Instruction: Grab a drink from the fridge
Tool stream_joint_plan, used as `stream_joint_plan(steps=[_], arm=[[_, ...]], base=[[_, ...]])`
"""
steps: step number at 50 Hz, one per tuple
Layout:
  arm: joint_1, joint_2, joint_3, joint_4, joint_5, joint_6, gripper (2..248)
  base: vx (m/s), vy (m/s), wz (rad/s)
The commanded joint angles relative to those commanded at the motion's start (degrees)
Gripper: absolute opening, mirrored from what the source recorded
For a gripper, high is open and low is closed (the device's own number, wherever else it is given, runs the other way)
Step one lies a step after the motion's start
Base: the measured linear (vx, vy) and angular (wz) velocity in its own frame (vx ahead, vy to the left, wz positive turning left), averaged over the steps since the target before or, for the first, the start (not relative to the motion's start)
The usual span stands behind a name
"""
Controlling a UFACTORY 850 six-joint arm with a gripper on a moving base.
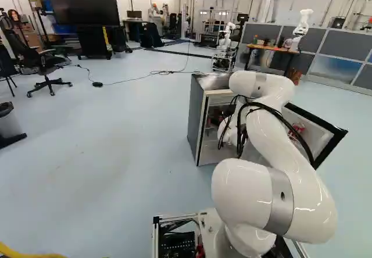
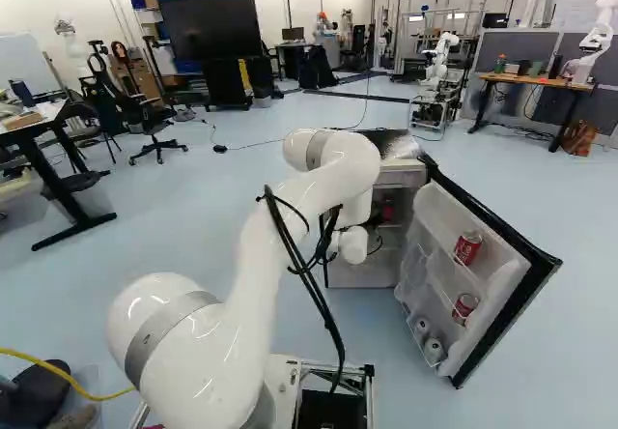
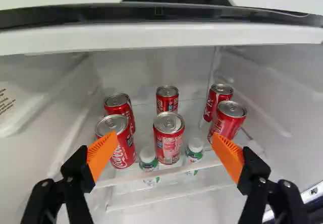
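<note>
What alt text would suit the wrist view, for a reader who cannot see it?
The open black pincer with orange pads faces six red drink cans standing in pairs inside a fridge. Two white-capped containers show, one either side of the front middle can.

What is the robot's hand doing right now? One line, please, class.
Hand: open, holding nothing, its orange pads apart, with the front middle red can ahead between them.
</note>
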Motion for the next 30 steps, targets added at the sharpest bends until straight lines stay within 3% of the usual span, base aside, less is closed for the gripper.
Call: stream_joint_plan(steps=[30], arm=[[0.32, -1.06, -1.98, 0.00, -2.64, 0.00, 247]], base=[[0.000, 0.000, 0.000]])
